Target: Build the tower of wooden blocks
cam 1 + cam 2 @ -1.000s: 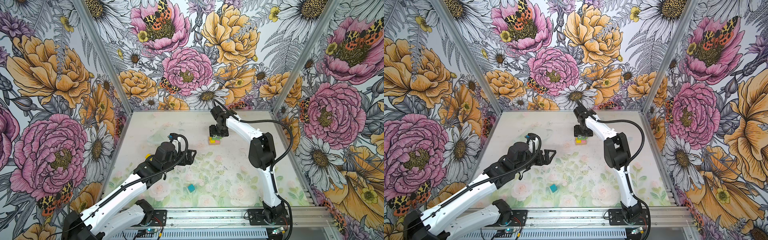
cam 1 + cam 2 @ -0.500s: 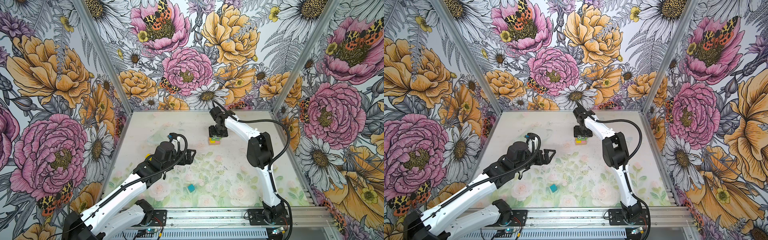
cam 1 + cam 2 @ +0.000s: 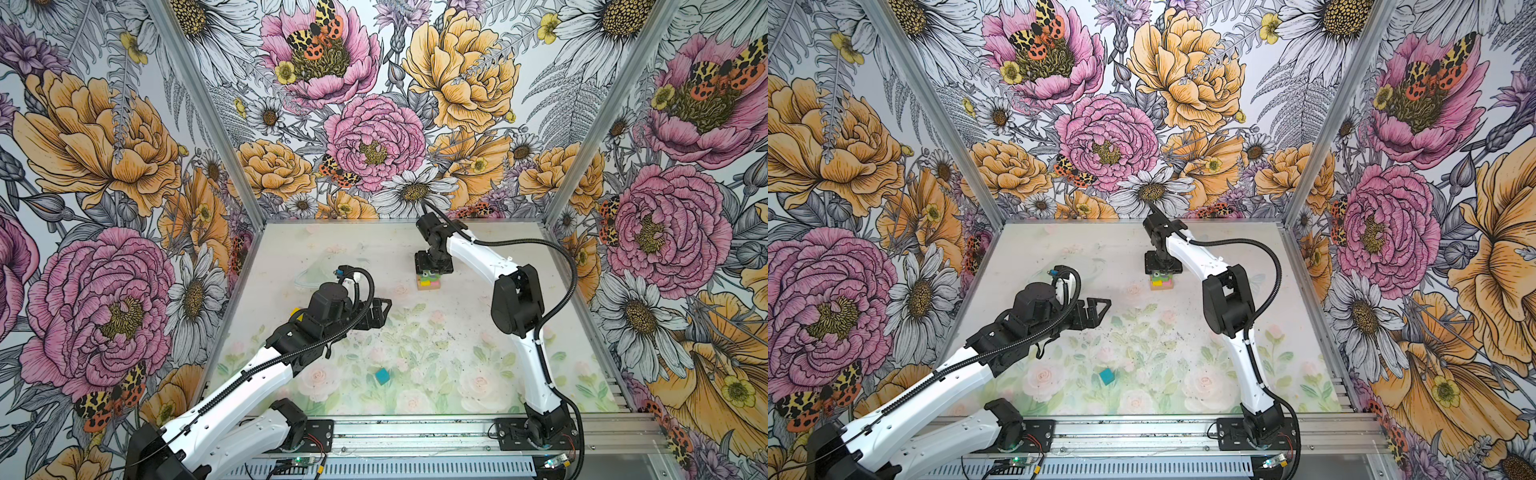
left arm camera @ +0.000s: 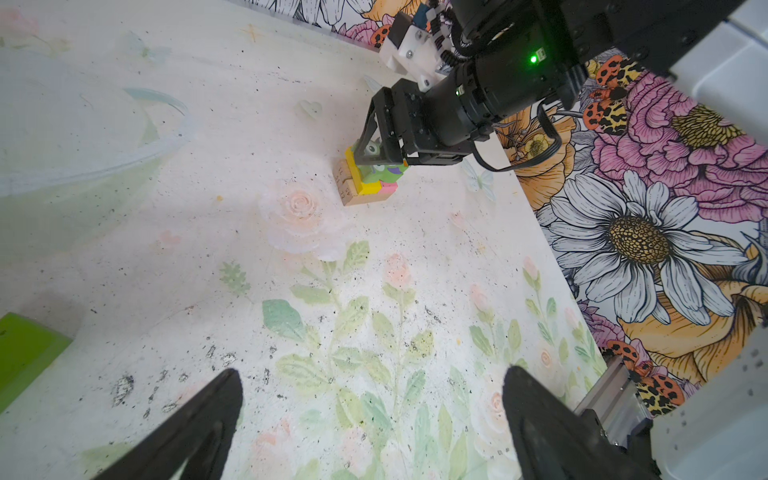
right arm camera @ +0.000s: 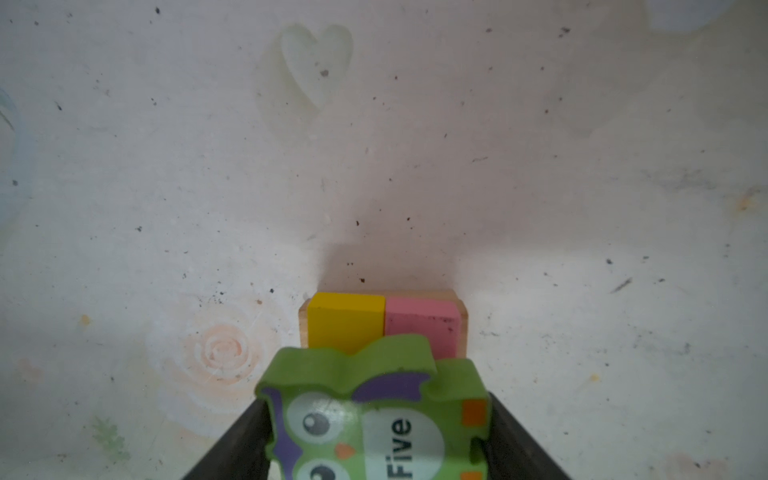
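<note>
The wood block tower [image 3: 430,284] [image 3: 1163,283] is a low stack at the back middle of the table, a tan plank under a yellow block [image 5: 345,320] and a pink slab [image 5: 422,324]. My right gripper [image 3: 432,266] [image 5: 376,415] points down over it, shut on a green owl figure [image 5: 374,419] [image 4: 376,169] that sits at the stack's top. My left gripper [image 3: 384,309] [image 4: 372,374] hovers open and empty left of centre. A teal cube [image 3: 382,375] [image 3: 1106,376] lies alone near the front. A lime green block [image 4: 23,353] lies by my left gripper.
Flowered walls [image 3: 124,249] close the table in on the left, back and right. An aluminium rail [image 3: 415,432] with both arm bases runs along the front. A bit of yellow [image 3: 296,311] peeks out beside the left arm.
The right arm's elbow has shifted slightly to the left while its gripper stays over the stack with the owl figure. The left arm has not moved.
</note>
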